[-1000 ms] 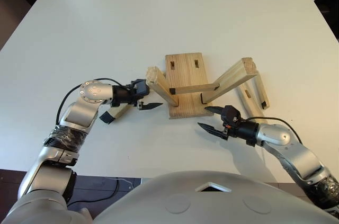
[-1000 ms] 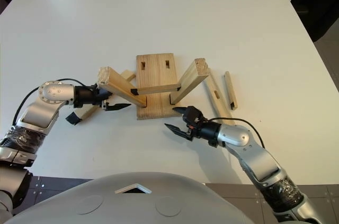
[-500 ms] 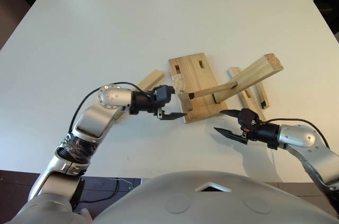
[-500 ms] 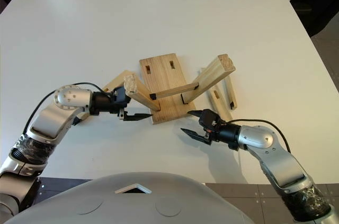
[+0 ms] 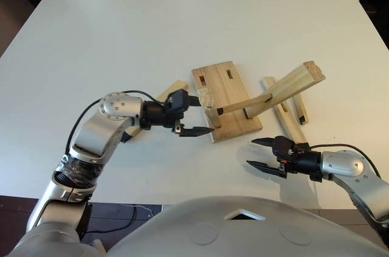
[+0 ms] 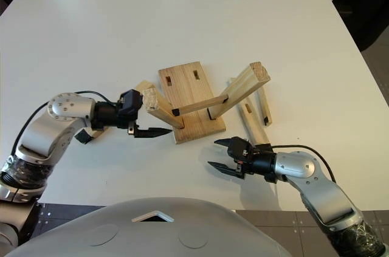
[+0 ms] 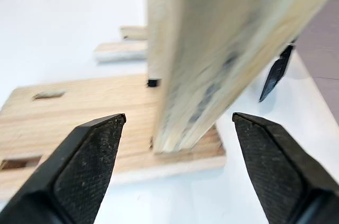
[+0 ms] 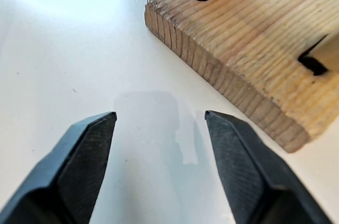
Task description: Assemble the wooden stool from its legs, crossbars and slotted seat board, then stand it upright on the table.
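**A:** Where is the stool?

**B:** Half built, in the middle of the white table [image 5: 182,32]. The board [image 5: 230,92] lies flat, pale wood with a plain grain. Two legs stand in its near slots.

**A:** Are they upright?

**B:** No. The left leg [image 5: 208,100] tilts toward the robot's left. The right leg [image 5: 292,85] leans far out to the right, its top well past the board's edge. A crossbar [image 5: 240,106] runs between them, just above the board. The two far slots [image 5: 199,78] hold nothing. Dark rims show where the legs enter the wood.

**A:** And the other parts?

**B:** One bar [image 5: 172,90] lies on the table just left of the board, partly behind the left arm. Two more bars [image 5: 282,111] [image 5: 302,110] lie side by side to the right, under the leaning leg.

**A:** What is the left gripper doing?

**B:** The left gripper [image 5: 196,115] is at the board's near left corner, spread wide. Its wrist view shows the left leg between the fingers [image 7: 90,150], with a gap on each side, so it grips nothing.

**A:** And the right one?

**B:** The right gripper [image 5: 254,152] hovers low over the table in front of the board's near right corner, close to it but apart. Its fingers [image 8: 87,150] are wide open too, with bare table between them.
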{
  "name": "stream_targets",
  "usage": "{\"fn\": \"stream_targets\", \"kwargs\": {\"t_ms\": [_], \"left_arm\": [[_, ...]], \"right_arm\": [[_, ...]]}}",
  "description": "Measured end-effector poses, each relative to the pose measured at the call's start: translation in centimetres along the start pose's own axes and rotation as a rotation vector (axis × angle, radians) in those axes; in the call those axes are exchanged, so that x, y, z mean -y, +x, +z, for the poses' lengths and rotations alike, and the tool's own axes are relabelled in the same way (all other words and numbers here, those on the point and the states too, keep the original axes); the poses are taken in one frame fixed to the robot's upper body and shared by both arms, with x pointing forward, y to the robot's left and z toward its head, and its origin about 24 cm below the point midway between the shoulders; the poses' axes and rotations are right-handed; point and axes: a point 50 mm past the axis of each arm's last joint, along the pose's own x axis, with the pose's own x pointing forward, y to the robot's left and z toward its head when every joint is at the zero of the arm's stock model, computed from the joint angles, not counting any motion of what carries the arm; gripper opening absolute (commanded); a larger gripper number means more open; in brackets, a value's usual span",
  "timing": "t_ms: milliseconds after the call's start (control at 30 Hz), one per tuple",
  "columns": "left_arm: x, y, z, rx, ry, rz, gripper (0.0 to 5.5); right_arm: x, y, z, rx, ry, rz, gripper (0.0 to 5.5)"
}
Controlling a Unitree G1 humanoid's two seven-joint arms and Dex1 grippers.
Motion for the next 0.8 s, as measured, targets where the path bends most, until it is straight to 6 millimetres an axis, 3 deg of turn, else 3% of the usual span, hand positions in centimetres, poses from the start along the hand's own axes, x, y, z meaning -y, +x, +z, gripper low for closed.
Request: {"fn": "stream_targets", "kwargs": {"t_ms": [167,400,533,633,800], "left_arm": [[-2.2,-0.9,-0.3,-0.034,0.023,0.078,3.74],[-3.4,2.4,1.0,0.078,0.034,0.153,3.74],[-1.4,2.9,1.4,0.062,0.092,0.073,3.74],[0.8,2.8,0.2,0.0,0.117,0.009,3.74],[1.8,4.5,-0.5,-0.006,0.098,-0.02,3.74]], "right_arm": [[-0.7,0.7,-0.5,-0.019,0.008,0.012,3.09],[-0.2,1.4,-0.5,-0.019,0.002,-0.036,3.09],[0.4,1.6,-0.5,-0.011,0.017,-0.077,3.09],[1.3,1.6,-0.4,0.019,0.099,-0.138,3.09],[3.1,1.3,-0.3,0.062,0.211,-0.26,3.09]]}}
